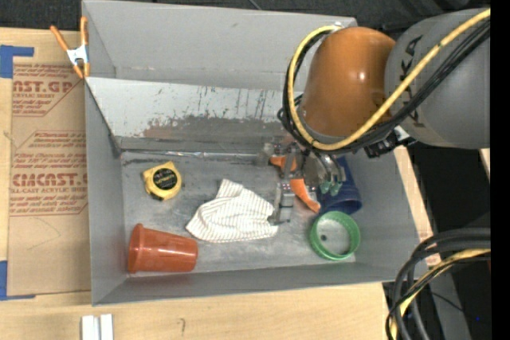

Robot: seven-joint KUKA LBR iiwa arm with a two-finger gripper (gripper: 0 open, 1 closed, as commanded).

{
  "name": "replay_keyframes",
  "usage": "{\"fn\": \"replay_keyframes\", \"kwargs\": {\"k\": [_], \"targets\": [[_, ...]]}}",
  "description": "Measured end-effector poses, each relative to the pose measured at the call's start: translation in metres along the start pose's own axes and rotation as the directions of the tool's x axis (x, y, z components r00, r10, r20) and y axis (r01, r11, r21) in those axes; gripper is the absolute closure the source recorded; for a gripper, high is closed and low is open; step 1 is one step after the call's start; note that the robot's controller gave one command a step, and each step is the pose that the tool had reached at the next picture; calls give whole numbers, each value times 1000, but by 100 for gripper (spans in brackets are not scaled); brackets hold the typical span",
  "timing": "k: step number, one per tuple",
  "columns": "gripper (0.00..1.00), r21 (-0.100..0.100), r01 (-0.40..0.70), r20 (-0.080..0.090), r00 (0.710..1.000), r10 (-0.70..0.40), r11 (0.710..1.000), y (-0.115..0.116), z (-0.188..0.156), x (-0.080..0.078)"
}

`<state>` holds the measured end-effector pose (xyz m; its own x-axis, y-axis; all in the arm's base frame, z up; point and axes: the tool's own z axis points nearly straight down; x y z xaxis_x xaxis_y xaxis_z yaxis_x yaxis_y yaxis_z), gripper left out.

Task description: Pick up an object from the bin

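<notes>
the arm reaches in from the right, its tool apparently pointing straight down.

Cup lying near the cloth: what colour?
The cup is plain orange-red; camera view shows it best.

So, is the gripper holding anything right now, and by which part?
Cannot tell. The gripper is down at the right edge of the crumpled white cloth, but a hold on it cannot be made out.
</notes>
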<state>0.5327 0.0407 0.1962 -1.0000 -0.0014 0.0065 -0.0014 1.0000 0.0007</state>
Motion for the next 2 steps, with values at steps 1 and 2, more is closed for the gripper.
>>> {"fn": "replay_keyframes", "kwargs": {"k": [1, 2], "targets": [[0, 0, -1, 8, 1000, 1, 1000, 0, -5, -2], [0, 2, 60, 14, 998, -60, 998, 20, 31, -5]]}}
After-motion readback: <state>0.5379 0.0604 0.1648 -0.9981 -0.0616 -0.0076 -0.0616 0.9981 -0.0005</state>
